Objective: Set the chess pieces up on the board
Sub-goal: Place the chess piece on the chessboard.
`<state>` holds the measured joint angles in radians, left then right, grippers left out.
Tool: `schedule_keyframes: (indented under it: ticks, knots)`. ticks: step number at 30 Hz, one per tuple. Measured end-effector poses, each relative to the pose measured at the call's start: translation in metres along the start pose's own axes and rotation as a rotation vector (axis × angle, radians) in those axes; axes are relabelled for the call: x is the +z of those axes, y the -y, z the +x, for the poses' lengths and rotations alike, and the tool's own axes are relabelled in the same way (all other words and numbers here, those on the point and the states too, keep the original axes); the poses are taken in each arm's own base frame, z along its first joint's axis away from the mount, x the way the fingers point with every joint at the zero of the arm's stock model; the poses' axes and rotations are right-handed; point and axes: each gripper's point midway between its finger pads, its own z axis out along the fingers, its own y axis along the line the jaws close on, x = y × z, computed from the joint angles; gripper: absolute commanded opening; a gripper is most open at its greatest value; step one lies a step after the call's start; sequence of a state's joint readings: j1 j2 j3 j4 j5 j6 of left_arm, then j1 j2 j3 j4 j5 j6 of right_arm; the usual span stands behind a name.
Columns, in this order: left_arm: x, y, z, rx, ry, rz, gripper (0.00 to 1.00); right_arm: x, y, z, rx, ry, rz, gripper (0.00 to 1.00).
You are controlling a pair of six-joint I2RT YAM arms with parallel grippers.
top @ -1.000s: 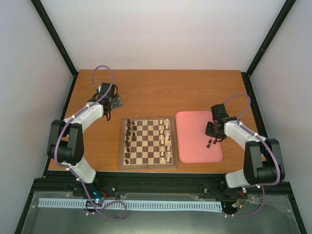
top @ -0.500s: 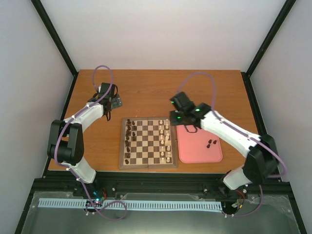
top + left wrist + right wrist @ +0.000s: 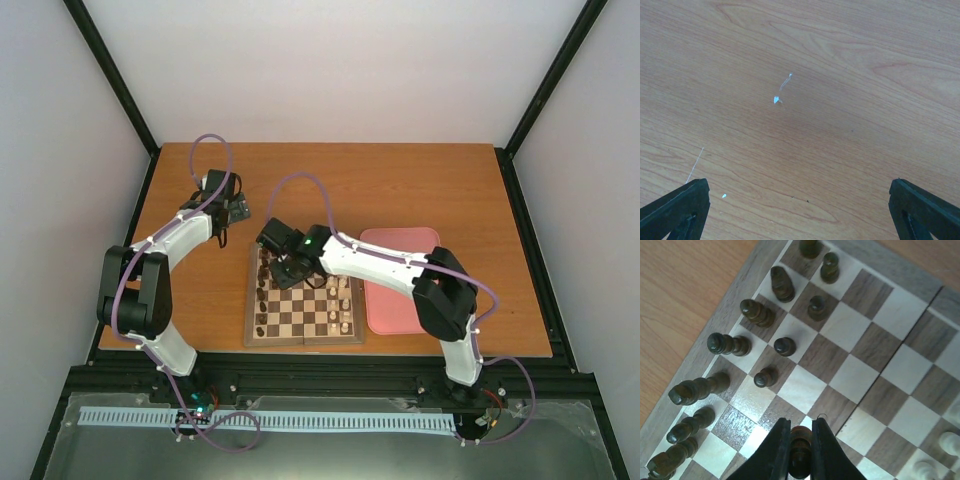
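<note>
Wooden table [image 3: 400, 180] carries one board [image 3: 300, 343] with one pink tray [image 3: 388, 310] just right of it; beyond the board's far-left corner the left claw [image 3: 800, 210] hangs spread wide and empty, likely kept out of the way. Over the board's left side the right claw [image 3: 801, 423] is clenched on one dark pawn [image 3: 800, 445], held upright so it can land standing beside the four dark pawns [image 3: 784, 346] lined up there, with about eight taller dark pieces [image 3: 727, 344] along the board's left edge.
</note>
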<state>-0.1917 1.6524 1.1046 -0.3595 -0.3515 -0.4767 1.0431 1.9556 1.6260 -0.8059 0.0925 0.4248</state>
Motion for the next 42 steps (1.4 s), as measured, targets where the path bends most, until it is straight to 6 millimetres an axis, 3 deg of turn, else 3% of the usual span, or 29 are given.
schedule_keyframes:
  ticks: [10, 18, 42]
  knots:
    - [0.000, 0.000, 0.000, 0.000, 0.000, 0.000, 1.00, 0.021, -0.029, 0.016, -0.053, -0.066, -0.032, 0.03]
    - [0.000, 0.000, 0.000, 0.000, 0.000, 0.000, 1.00, 0.029, -0.048, 0.017, -0.084, -0.076, -0.066, 0.03]
    - [0.000, 0.000, 0.000, 0.000, 0.000, 0.000, 1.00, 0.047, -0.053, 0.022, -0.098, -0.108, -0.068, 0.04]
